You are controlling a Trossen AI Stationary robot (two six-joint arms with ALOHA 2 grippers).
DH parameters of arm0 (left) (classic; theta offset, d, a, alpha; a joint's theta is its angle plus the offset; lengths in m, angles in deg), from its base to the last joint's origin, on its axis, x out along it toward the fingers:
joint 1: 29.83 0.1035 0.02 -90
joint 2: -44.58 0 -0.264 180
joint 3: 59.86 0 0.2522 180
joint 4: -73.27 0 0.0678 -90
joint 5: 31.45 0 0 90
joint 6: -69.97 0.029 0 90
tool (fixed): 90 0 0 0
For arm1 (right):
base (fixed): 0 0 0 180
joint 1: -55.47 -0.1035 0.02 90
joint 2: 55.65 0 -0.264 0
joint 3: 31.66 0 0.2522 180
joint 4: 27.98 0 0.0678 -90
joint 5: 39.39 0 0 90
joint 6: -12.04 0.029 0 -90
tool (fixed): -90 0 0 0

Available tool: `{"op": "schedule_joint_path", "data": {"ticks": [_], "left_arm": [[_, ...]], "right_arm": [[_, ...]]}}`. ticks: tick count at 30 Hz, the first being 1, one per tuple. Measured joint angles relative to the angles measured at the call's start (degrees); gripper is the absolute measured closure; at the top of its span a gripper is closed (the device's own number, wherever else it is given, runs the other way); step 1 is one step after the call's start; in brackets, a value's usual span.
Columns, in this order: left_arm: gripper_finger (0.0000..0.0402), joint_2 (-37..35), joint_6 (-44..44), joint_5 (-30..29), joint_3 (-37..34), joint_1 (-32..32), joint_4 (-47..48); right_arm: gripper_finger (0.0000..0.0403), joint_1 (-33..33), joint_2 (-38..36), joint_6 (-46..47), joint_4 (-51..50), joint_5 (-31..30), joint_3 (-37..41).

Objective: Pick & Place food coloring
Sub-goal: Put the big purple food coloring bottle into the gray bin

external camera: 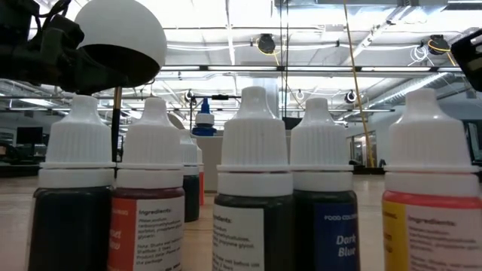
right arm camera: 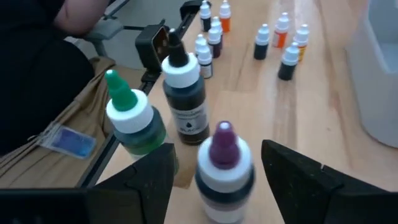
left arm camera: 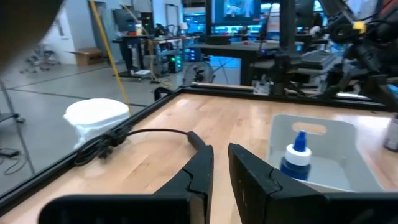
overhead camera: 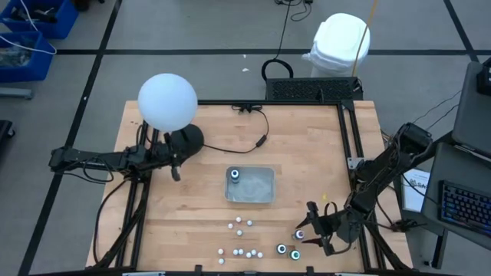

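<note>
Three larger food coloring bottles (right arm camera: 186,93) stand at the worktop (overhead camera: 192,222) near edge, right side; the purple-tipped bottle (right arm camera: 222,165) sits between the right tool (right arm camera: 217,171) fingers, which are spread wide, not touching it. Small white-capped bottles (overhead camera: 239,234) are scattered beside them. One blue-tipped bottle (overhead camera: 235,175) stands in the clear tray (overhead camera: 261,188). Left tool (left arm camera: 221,171) hovers near the tray, fingers nearly together, empty.

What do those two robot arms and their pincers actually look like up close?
Both arms are dark, nearly black, built of slim jointed segments, with black cables trailing from their bases. The left gripper ends in two flat, wedge-shaped black fingers with angular edges. The right gripper has the same matte black, blocky fingers. No markings or labels show on either.
</note>
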Motion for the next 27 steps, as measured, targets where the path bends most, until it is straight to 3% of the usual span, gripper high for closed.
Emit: {"op": "schedule_joint_path", "data": {"ticks": [14,18,22,27], "left_arm": [[0.0346,-0.01,-0.08,0.85,0.00,0.02,-0.07],[0.0346,0.00,0.07,0.85,0.00,0.01,-0.08],[0.0346,-0.01,0.21,0.85,0.00,0.00,-0.08],[0.0346,0.00,0.22,0.83,0.00,0.02,-0.18]], "right_arm": [[0.0185,-0.02,3.51,-3.65,5.35,-1.91,0.00],[0.0221,-0.02,3.51,-2.62,4.55,-1.84,0.00],[0.0286,-0.02,3.51,-1.76,3.62,-1.74,0.00],[0.0294,0.58,1.18,-6.51,2.46,-1.45,0.00]]}}
